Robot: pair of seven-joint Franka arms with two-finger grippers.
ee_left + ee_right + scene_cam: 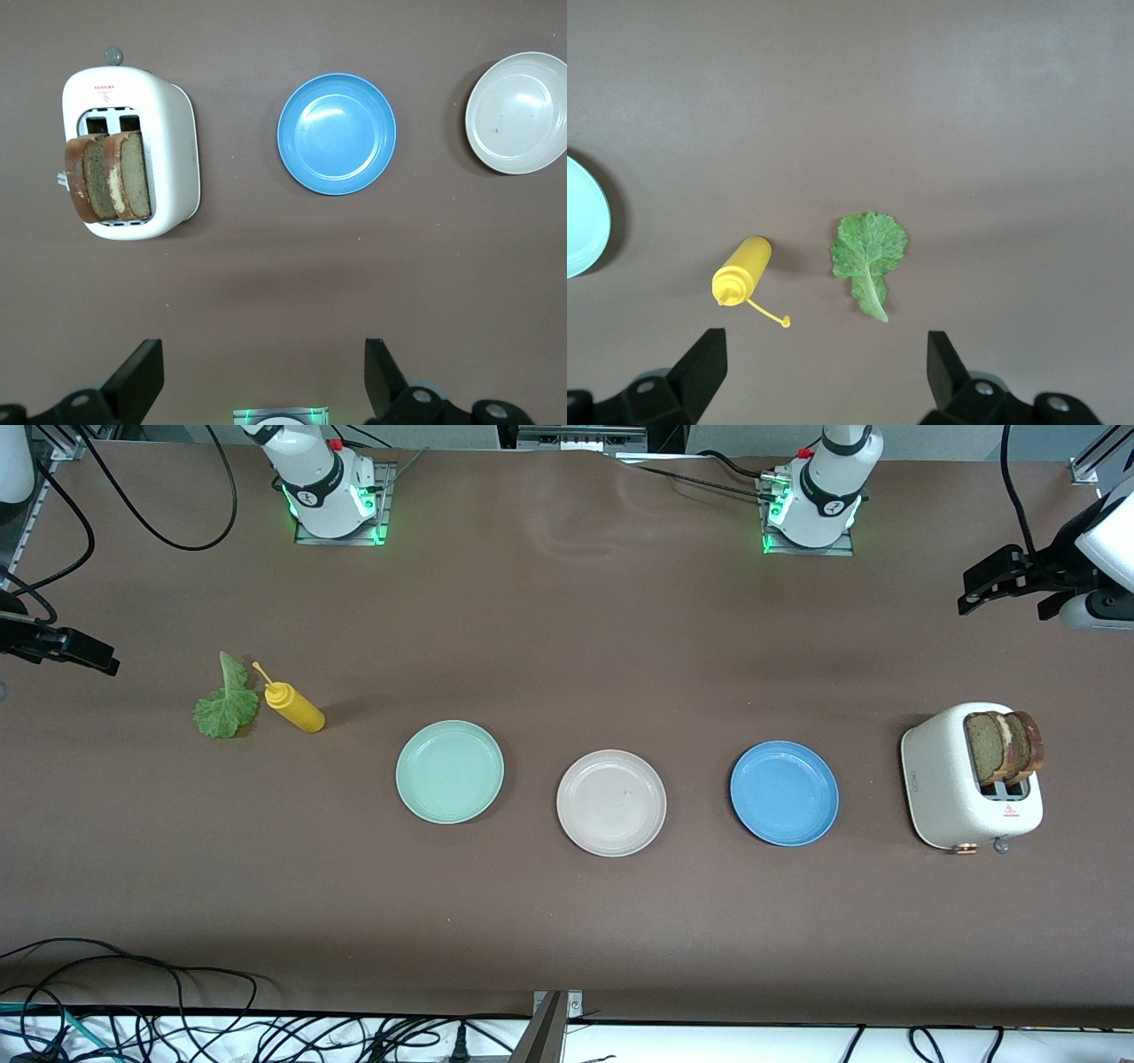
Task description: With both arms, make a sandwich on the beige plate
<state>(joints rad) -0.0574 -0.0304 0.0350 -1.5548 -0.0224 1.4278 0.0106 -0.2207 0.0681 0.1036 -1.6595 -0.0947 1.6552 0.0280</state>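
Brown matting covers the bench [567,939] in the front view, with three plates in a row across its middle: a mint-green plate [450,771] toward the right arm's end, the beige plate [611,802] in the centre and slightly nearer the camera, and a blue plate [784,793] toward the left arm's end. All three are bare. A white toaster [970,788] lies at the left arm's end with two bread slices [1004,746] sticking out of its slots. At the right arm's end a lettuce leaf [226,701] lies flat just beside a yellow squeeze bottle [294,706] lying on its side. The left gripper [1010,584] hangs over the bench edge at its own end, the right gripper [62,648] likewise at the other end; both arms wait. From the left wrist view, the left gripper [264,376] has its jaws spread wide and holds nothing, above the toaster [173,150], the bread slices [108,175], the blue plate [337,133] and the beige plate [518,112]. From the right wrist view, the right gripper [826,372] is also spread wide and empty, above the lettuce leaf [868,252], the yellow squeeze bottle [742,270] and the rim of the mint-green plate [585,217].
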